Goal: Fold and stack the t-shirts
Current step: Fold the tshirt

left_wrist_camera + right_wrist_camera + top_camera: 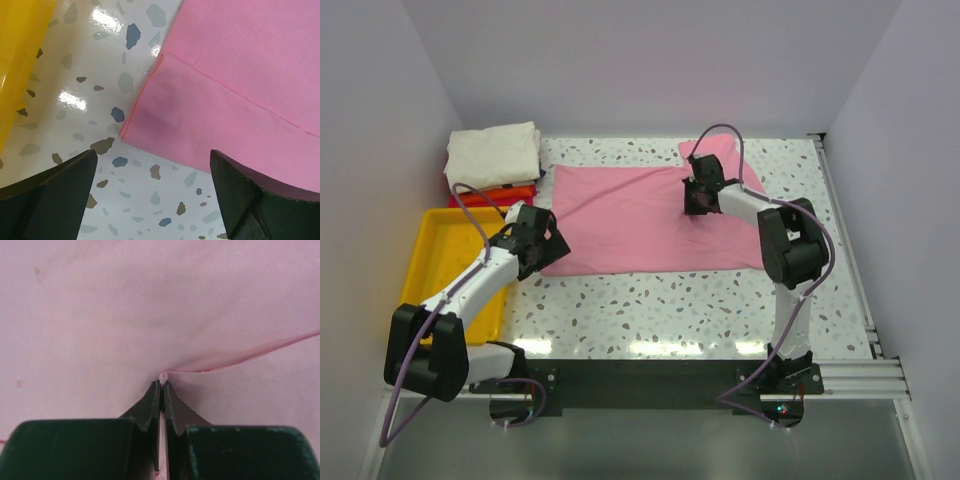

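We see the pink t-shirt [620, 215] spread flat across the middle of the worktop [650, 300]. Our right claw [161, 384] is clamped on a pinch of its cloth near the far right sleeve, we judge to draw that side over for a fold. Our left claw [153, 156] hangs with jaws wide apart over the near left hem corner (seemingly not touching). A folded cream-white t-shirt [493, 152] tops an orange t-shirt [505, 192] far left, beyond the yellow tray [440, 250], which crowds the left arm.
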Controlling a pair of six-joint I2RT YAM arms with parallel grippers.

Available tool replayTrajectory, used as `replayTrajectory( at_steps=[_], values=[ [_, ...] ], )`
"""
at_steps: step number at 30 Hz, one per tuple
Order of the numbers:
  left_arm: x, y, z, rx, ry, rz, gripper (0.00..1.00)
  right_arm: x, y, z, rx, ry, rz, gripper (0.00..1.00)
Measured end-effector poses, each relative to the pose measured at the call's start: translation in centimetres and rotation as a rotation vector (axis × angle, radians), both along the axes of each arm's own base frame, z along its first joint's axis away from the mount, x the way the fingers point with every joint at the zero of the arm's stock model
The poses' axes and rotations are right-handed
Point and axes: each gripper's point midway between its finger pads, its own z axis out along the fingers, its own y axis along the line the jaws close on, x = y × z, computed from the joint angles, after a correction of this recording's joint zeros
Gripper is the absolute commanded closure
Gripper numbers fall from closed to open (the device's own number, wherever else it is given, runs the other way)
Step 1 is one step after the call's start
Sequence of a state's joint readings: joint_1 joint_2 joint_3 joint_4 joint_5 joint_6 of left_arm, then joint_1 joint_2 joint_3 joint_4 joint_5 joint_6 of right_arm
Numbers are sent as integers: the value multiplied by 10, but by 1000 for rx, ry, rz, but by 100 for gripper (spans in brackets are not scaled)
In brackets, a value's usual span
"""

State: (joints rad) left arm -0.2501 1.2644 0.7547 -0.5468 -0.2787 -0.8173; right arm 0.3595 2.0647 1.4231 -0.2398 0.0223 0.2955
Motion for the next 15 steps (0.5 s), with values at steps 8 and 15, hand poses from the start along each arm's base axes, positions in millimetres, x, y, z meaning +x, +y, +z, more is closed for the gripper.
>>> replayTrajectory(
  at_steps=[8, 15],
  values=[
    [1, -2, 0, -8, -5, -7, 0, 4, 7, 4, 47, -25, -10, 57],
    [1, -3, 0, -10, -1, -24, 0, 0, 26, 34, 135, -60, 91, 1]
  ],
)
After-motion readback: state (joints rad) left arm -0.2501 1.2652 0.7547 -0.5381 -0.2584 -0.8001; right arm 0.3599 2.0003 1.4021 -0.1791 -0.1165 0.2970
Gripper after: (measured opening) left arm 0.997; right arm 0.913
